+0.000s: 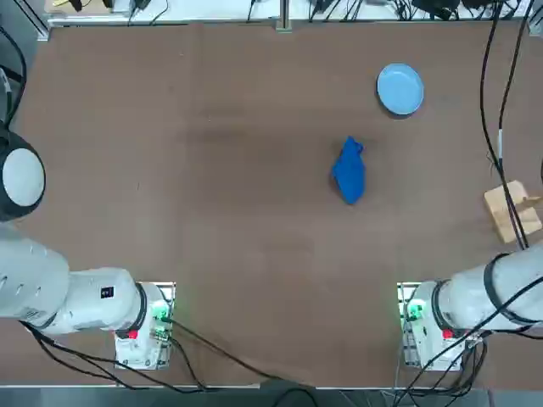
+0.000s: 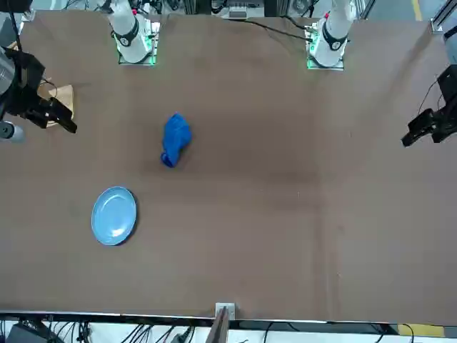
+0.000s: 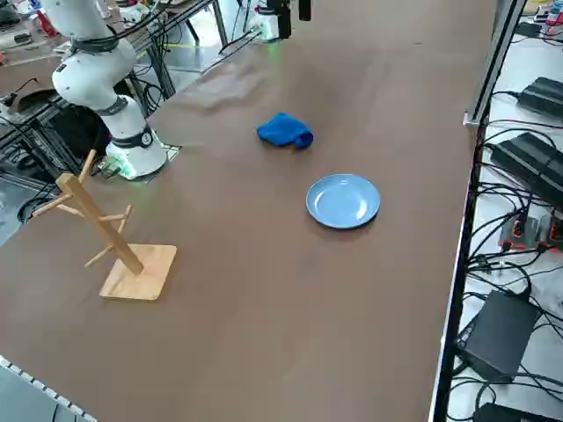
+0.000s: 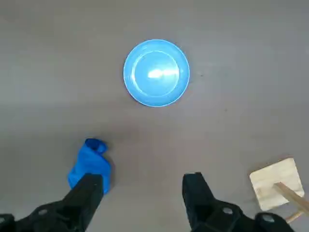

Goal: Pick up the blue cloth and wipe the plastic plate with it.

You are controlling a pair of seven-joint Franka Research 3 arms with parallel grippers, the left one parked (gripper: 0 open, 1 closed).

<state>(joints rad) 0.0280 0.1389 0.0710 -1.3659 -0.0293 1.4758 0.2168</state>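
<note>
Brown tabletop [image 1: 229,203], one wooden mug tree [image 3: 141,268] at the robot's right. Right gripper [image 4: 142,186] up over the table's right side, jaws wide, nothing in them. Light-blue plastic plate [image 1: 400,88] lies flat, farther from the bases than the blue cloth [image 1: 349,172], which is crumpled and well apart from it. Risks: low sweep clips the tree; shallow pinch drops the cloth; smooth, probably light plate skids if wiped with sideways push.

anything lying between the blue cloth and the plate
Nothing; the top view shows only bare tabletop between the cloth and the plate. The open right gripper isn't between them.
</note>
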